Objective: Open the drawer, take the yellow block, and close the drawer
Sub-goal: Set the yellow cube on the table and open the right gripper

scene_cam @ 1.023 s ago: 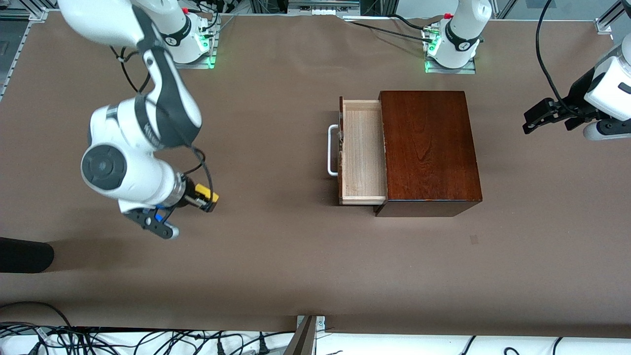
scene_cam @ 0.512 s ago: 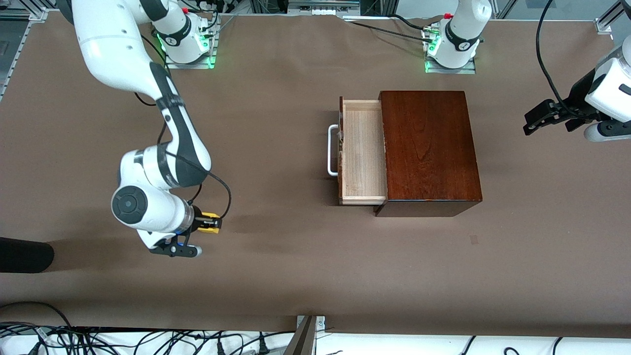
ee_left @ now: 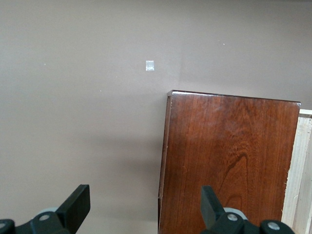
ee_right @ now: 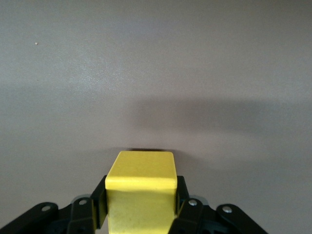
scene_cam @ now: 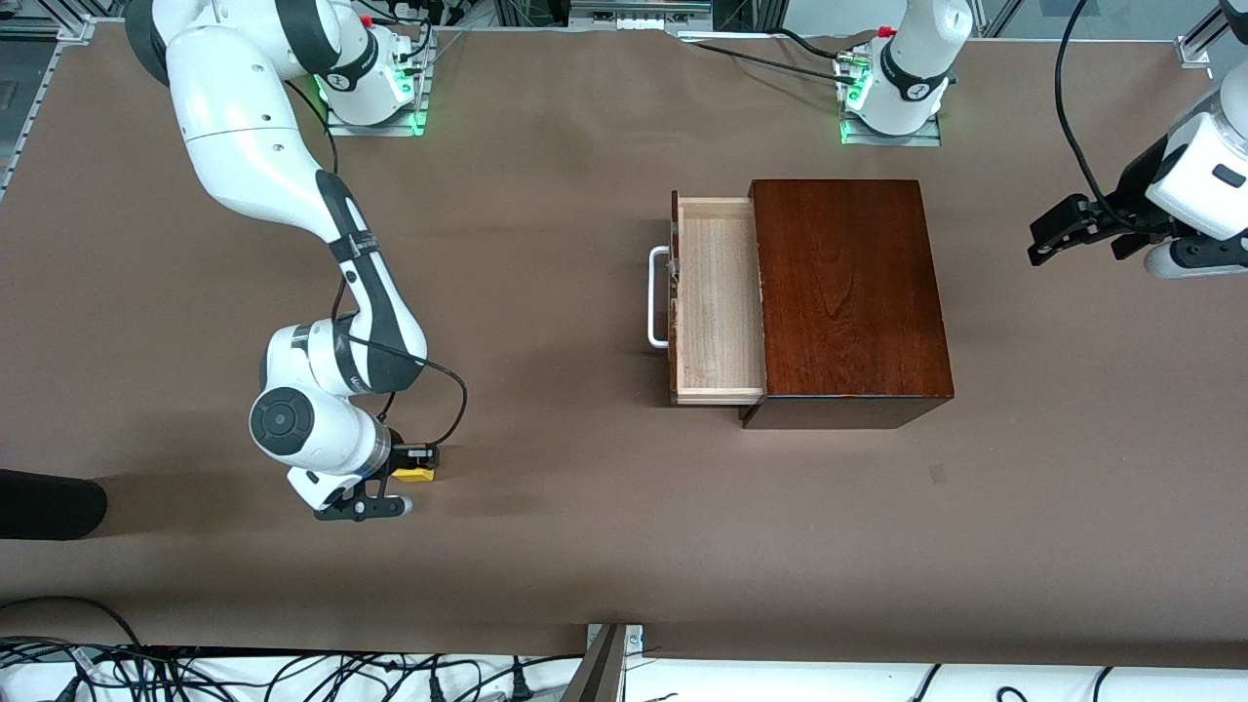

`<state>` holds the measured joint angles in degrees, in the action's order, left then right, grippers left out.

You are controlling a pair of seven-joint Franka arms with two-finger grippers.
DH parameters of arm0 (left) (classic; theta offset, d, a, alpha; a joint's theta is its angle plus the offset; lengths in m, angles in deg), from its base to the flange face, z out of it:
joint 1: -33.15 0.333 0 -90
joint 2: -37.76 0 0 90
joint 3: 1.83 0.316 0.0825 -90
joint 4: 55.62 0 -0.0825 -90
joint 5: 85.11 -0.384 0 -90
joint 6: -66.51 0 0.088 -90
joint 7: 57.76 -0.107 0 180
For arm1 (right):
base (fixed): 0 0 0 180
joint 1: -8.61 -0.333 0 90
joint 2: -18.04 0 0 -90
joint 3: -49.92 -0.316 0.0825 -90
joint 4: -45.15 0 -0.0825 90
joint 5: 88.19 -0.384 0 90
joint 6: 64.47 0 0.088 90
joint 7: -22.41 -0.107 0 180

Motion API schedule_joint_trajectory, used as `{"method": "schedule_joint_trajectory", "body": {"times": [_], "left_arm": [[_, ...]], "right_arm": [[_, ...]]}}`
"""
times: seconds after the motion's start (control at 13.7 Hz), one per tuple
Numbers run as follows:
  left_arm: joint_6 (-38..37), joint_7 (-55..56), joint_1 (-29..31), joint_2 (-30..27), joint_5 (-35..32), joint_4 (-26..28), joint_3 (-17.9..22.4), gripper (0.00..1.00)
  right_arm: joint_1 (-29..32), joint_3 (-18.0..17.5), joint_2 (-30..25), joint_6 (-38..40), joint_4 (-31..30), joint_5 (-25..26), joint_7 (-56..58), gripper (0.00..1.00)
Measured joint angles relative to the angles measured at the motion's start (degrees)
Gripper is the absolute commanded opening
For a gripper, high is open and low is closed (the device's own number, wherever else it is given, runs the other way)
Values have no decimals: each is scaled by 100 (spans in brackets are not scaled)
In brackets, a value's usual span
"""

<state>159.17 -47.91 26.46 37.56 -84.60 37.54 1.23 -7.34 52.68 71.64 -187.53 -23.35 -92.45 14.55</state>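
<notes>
The yellow block is clamped in my right gripper, which is shut on it low over the bare table toward the right arm's end. In the right wrist view the yellow block fills the gap between the black fingers; I cannot tell whether it touches the table. The drawer stands pulled out of the mahogany box, its pale-wood tray empty and its white handle facing the right arm's end. My left gripper waits open beside the box, its fingers wide apart.
A dark object pokes in at the table's edge at the right arm's end. A small pale mark lies on the table nearer the front camera than the box. Cables run along the near edge.
My right arm has swung nearer to the front camera and come down, bringing the yellow block close to the table. The left arm has barely shifted. The drawer has stayed open.
</notes>
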Motion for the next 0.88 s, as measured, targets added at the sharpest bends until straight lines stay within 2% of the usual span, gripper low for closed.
{"method": "schedule_joint_trajectory", "body": {"times": [0.07, 0.15, 0.22, 0.51, 0.73, 0.88], "left_arm": [[-12, 0, -3, 0, 0, 0, -25, 100], [-55, 0, -7, 0, 0, 0, -51, 100], [-103, 1, -8, 0, 0, 0, -103, 100], [-140, -1, -20, 40, 5, -23, -245, 100], [-156, -64, -48, 312, 8, -28, -348, 100], [-154, -219, -56, 416, 161, -69, -358, 100]], "right_arm": [[-12, -4, 0, -2, 1, 50, 2, 37], [-20, -8, 0, -2, 1, 70, 8, 76], [-22, -10, 1, -1, 0, 72, 12, 100], [-14, -11, -2, -4, 7, 72, 8, 100], [8, -8, -100, 24, 58, 72, -147, 100], [9, 20, -353, 402, 122, 72, -325, 100]]}}
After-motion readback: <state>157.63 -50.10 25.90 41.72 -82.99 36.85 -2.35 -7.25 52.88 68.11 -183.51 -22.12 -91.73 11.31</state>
